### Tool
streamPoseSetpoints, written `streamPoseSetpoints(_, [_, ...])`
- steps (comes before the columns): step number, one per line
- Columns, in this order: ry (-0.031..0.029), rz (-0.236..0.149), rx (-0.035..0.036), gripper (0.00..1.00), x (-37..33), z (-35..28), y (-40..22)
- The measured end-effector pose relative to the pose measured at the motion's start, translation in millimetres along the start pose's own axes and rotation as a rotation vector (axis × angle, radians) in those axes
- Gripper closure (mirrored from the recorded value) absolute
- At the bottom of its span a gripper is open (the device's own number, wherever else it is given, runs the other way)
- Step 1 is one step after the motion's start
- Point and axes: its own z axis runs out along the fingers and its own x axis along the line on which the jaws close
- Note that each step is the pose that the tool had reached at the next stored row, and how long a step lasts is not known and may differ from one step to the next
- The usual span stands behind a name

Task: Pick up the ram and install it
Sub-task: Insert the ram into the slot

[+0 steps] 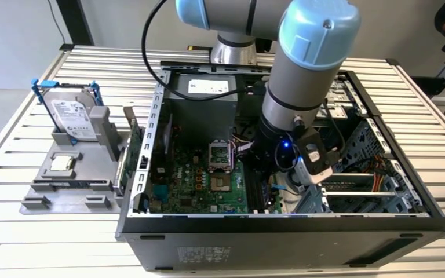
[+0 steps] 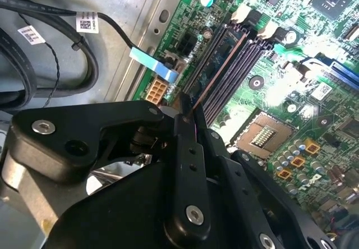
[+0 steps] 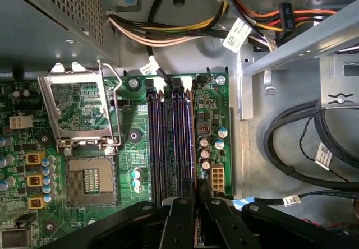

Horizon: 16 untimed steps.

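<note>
One ram (image 3: 193, 142) lies lengthwise along its slot.

Matt black plastic hand (image 3: 196, 204) with small shiny metal screws. The ram (image 2: 216, 64) is a thin dark circuit board beside a glossy green motherboard (image 3: 132, 148) inside a dull grey sheet-metal case (image 1: 284, 223). The desk (image 1: 14, 231) is ribbed, pale brushed metal.

A: What sits outside the open computer case (image 1: 284, 229)?

B: A hard drive (image 1: 74, 116) in a blue frame, upright on a grey holder (image 1: 76, 174), at nine o'clock from the case.

A: Inside?

B: A green motherboard (image 1: 199, 185), its empty processor socket (image 3: 88, 181) at centre.
</note>
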Motion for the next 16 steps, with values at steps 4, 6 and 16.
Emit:
streamPoseSetpoints(4, [0.0, 0.0, -0.0001, 1.0, 0.1, 3.3, -0.3])
streamPoseSetpoints(6, [0.0, 0.0, -0.0001, 1.0, 0.1, 4.7, -0.3])
streamPoseSetpoints(16, [0.0, 0.0, -0.0001, 1.0, 0.1, 5.3, -0.4])
